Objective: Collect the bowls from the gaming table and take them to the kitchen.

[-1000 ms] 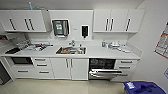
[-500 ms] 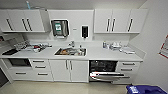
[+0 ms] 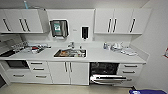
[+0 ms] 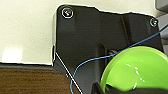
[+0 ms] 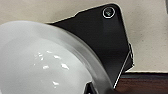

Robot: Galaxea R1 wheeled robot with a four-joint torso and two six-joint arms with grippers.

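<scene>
Robot faces kitchen (image 3: 75, 53): sink (image 3: 70, 53), dishwasher (image 3: 108, 78) door down. Left gripper (image 4: 100, 88) clamped on green bowl (image 4: 135, 68). Right gripper (image 5: 92, 90) clamped on white bowl (image 5: 45, 62).

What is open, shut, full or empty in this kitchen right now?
Dishwasher: door dropped open.
Upper cabinets: doors shut.
Lower cabinet doors under the sink: shut.
Sink: has things in it, too blurred to name.
Green bowl: empty, by the left wrist.
White bowl: empty, by the right wrist.
</scene>
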